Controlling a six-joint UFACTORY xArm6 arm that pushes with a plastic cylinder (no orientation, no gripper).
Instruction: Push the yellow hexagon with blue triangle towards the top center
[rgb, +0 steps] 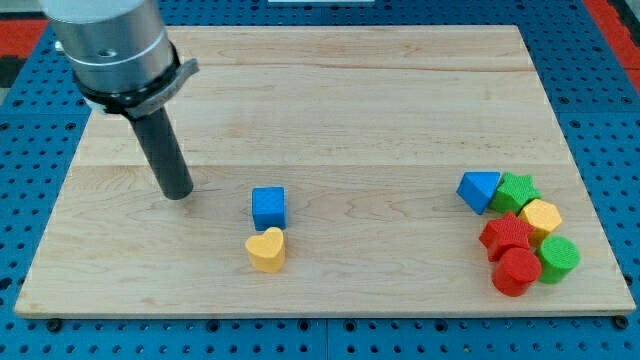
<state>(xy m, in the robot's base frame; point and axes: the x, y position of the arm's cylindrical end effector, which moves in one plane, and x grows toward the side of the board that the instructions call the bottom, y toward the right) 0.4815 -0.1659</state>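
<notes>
The yellow hexagon (542, 216) sits in a cluster of blocks at the view's lower right. The blue triangle (479, 190) lies at the cluster's upper left, a little apart from the hexagon, with the green star (517, 189) between them. My tip (178, 193) rests on the board at the view's left, far from both blocks. It touches no block.
A blue cube (268, 208) and a yellow heart (266, 250) lie near the lower middle, right of my tip. A red star (508, 234), a red cylinder (516, 271) and a green cylinder (558, 259) crowd the hexagon. The wooden board (350, 90) lies on a blue pegboard.
</notes>
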